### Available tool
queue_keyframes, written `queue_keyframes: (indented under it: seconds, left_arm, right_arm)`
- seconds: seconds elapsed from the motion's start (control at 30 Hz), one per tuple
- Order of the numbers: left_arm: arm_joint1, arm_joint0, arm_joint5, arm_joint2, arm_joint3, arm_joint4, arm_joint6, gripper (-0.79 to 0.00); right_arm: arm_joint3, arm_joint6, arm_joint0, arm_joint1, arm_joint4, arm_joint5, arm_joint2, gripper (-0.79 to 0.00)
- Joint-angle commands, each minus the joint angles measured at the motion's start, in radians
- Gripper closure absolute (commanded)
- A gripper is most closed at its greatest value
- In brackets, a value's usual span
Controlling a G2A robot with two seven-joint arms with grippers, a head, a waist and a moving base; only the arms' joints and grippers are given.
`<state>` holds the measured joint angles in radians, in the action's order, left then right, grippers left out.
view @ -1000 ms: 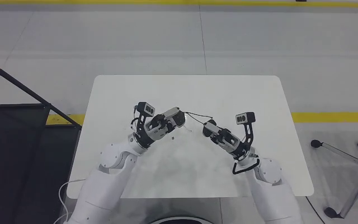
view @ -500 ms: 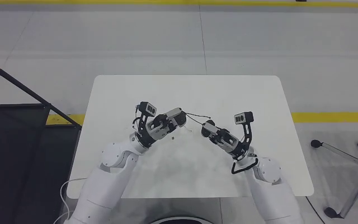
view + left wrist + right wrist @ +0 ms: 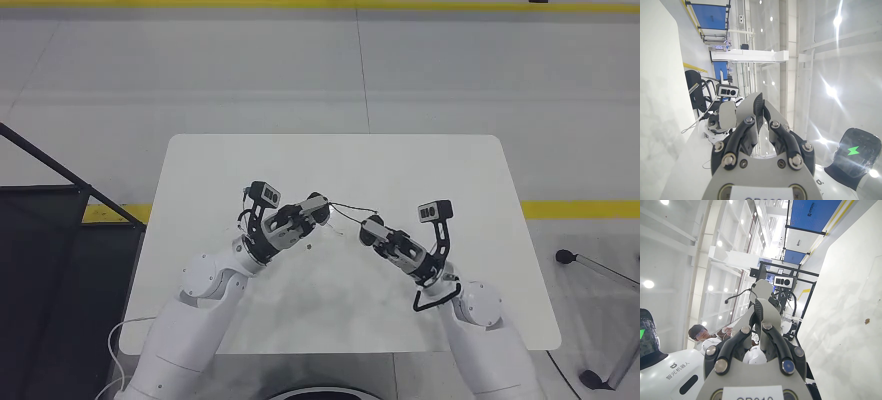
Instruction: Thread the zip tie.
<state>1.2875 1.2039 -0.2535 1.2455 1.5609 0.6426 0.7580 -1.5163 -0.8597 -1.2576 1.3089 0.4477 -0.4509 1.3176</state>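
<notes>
The thin black zip tie (image 3: pixel 345 206) hangs in the air over the middle of the tabletop (image 3: pixel 430 170), between the two end effectors. The right end effector (image 3: pixel 367 225) pinches one end tight, and a loose bit with a small knob sticks out past the left one's tips. The left end effector (image 3: pixel 319 204) is almost shut too and seems to pinch the other end. Since a second ago the right one has hardly moved, so the two are about as far apart as before. Likely the ends are being lined up. The tie does not look threaded yet.
</notes>
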Motion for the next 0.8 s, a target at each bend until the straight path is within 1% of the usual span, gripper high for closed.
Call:
queue_keyframes:
  seconds: [0.0,0.17,0.27,0.6,0.77]
  left_arm:
    - [0.0,0.0,-0.002,0.0,0.0,0.0,0.0,0.0]
    - [-0.001,0.004,-0.009,0.002,0.0,-0.003,0.0,0.0]
    - [-0.002,0.009,-0.013,0.006,0.002,-0.002,0.002,0.0]
    - [-0.005,0.027,-0.02,0.019,0.013,-0.003,0.004,0.0]
    - [-0.007,0.034,-0.018,0.026,0.015,-0.002,0.007,0.0]
  right_arm:
    - [-0.003,0.001,-0.003,-0.001,0.007,-0.003,0.003,0.0]
    - [-0.017,0.019,-0.015,-0.004,0.053,-0.024,0.018,0.0]
    - [-0.027,0.021,-0.025,-0.005,0.109,-0.043,0.034,0.0]
    - [-0.036,-0.025,-0.055,-0.009,0.309,-0.103,0.083,0.0]
    - [-0.031,-0.049,-0.063,-0.01,0.365,-0.117,0.1,0.0]
